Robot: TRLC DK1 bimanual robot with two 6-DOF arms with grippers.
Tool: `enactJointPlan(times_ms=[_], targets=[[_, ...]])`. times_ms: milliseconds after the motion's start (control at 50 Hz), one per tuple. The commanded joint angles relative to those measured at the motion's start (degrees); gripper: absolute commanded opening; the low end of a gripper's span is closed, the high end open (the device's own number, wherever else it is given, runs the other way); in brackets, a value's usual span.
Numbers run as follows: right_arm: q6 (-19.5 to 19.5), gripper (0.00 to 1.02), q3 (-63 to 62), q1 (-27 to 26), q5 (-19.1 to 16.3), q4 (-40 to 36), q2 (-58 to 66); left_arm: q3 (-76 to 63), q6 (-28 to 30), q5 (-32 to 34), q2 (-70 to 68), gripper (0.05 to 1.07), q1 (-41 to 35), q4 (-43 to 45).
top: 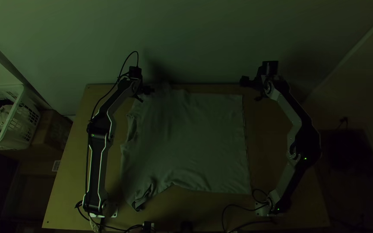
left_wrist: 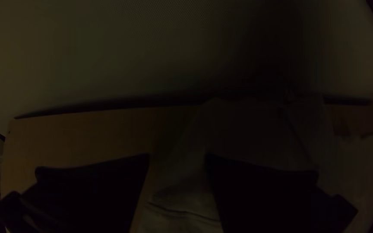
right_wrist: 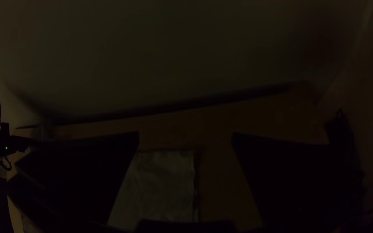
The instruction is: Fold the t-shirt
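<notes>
Wooden table (top: 72,172), light; grey cloth t-shirt (top: 191,138) atop, spread. Black left gripper (left_wrist: 177,156): fingers wide, near far sleeve (top: 164,89). Black right gripper (right_wrist: 185,134): wide. Step, apparently: first fold; next, lower left, pinch sleeve.

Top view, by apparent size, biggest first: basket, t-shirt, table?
1. Table
2. T-shirt, lying mostly spread across it
3. Basket, cut off by the view's left edge, but its visible part is plainly smaller than the shirt
</notes>
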Motion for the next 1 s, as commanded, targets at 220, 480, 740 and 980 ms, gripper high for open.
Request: enactJointPlan(times_ms=[220, 480, 740, 980], targets=[[1.0, 0.98, -2.9, 0.8, 0.4, -0.3, 0.9, 0.5, -0.8, 1.1, 1.9, 0.08, 1.0, -1.6], [1.3, 0.98, -2.8, 1.8, 0.4, -0.5, 1.7, 0.7, -2.5, 2.8, -0.6, 0.08, 2.6, -2.9], [2.8, 0.98, 2.0, 2.1, 0.4, -5.5, 6.7, 0.7, -3.7, 3.8, -3.1, 0.08, 2.8, -3.8], [4.1, 0.96, 10.8, 2.1, 0.4, -11.3, 14.0, 0.7, -4.6, 5.3, -5.0, 0.08, 2.6, -4.6]])
